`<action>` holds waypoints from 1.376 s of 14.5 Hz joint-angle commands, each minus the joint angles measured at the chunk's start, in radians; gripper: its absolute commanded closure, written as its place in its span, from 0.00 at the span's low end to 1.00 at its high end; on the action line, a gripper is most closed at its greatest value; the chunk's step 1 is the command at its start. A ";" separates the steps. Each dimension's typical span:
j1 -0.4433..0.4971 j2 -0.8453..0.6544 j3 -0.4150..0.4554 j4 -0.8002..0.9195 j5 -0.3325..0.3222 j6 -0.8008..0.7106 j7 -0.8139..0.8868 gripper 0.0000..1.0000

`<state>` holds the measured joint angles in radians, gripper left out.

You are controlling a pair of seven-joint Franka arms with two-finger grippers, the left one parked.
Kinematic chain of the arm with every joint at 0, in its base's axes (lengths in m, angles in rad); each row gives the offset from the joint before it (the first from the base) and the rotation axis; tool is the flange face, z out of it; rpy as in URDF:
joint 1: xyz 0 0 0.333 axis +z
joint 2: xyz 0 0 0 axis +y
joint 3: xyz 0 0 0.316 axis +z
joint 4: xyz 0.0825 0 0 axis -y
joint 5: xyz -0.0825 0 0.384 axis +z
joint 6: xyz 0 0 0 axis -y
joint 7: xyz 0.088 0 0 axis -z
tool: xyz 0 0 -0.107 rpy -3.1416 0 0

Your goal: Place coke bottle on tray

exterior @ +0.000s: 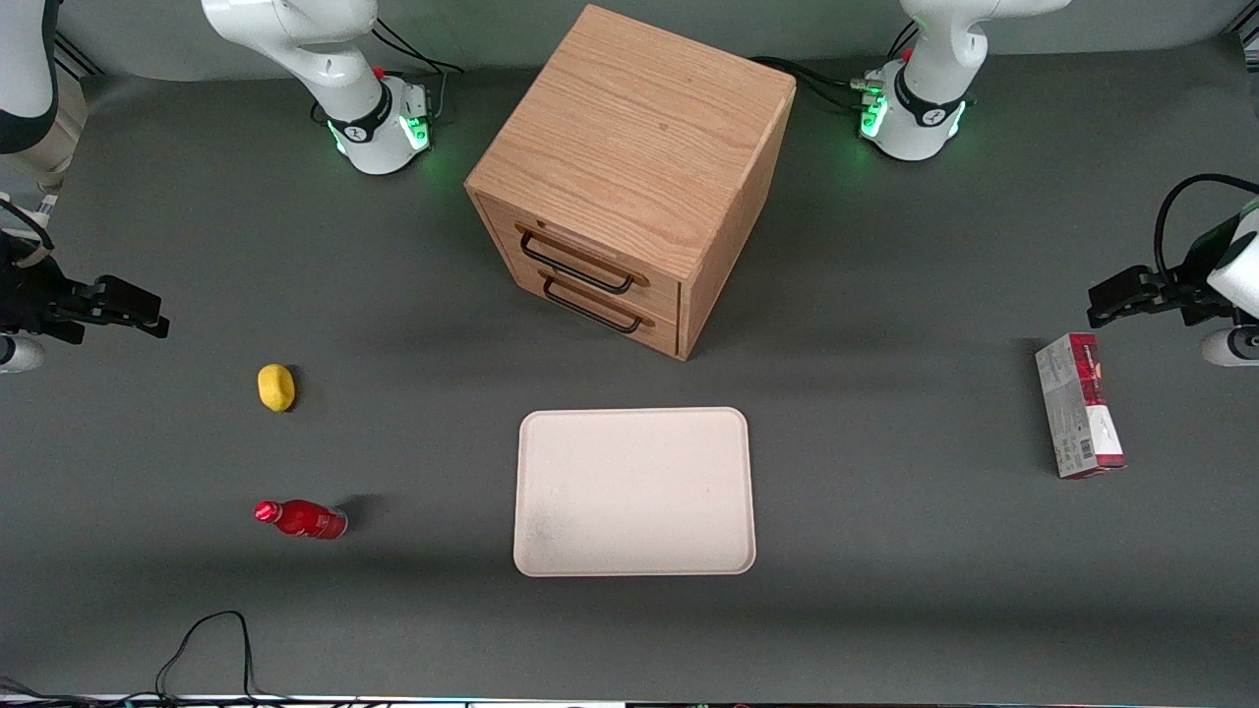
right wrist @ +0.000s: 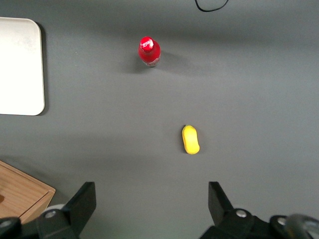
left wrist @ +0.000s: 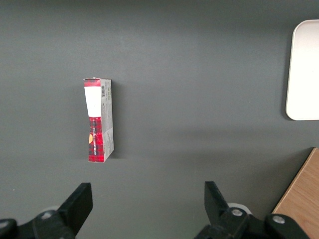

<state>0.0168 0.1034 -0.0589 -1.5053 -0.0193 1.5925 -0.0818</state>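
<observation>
The coke bottle, small and all red with a shiny cap, stands upright on the grey table toward the working arm's end, nearer the front camera than the lemon. It also shows in the right wrist view. The cream-white tray lies flat and bare in front of the wooden drawer cabinet; its corner shows in the right wrist view. My right gripper hovers open and empty at the table's working-arm end, high above the surface, well apart from the bottle; in its own view the jaws stand wide.
A yellow lemon lies between gripper and bottle, also seen in the right wrist view. A wooden cabinet with two drawers stands mid-table. A red-and-grey carton lies toward the parked arm's end. A black cable loops at the near edge.
</observation>
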 commanded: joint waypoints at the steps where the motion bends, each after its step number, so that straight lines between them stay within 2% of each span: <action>1: 0.011 -0.013 -0.012 -0.013 0.004 -0.005 0.020 0.00; 15: 0.011 0.004 -0.012 0.002 0.016 -0.019 0.054 0.00; 20: 0.009 0.253 -0.002 0.345 0.039 -0.095 0.048 0.00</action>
<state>0.0201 0.1957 -0.0575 -1.3782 -0.0117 1.5691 -0.0516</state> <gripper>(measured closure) 0.000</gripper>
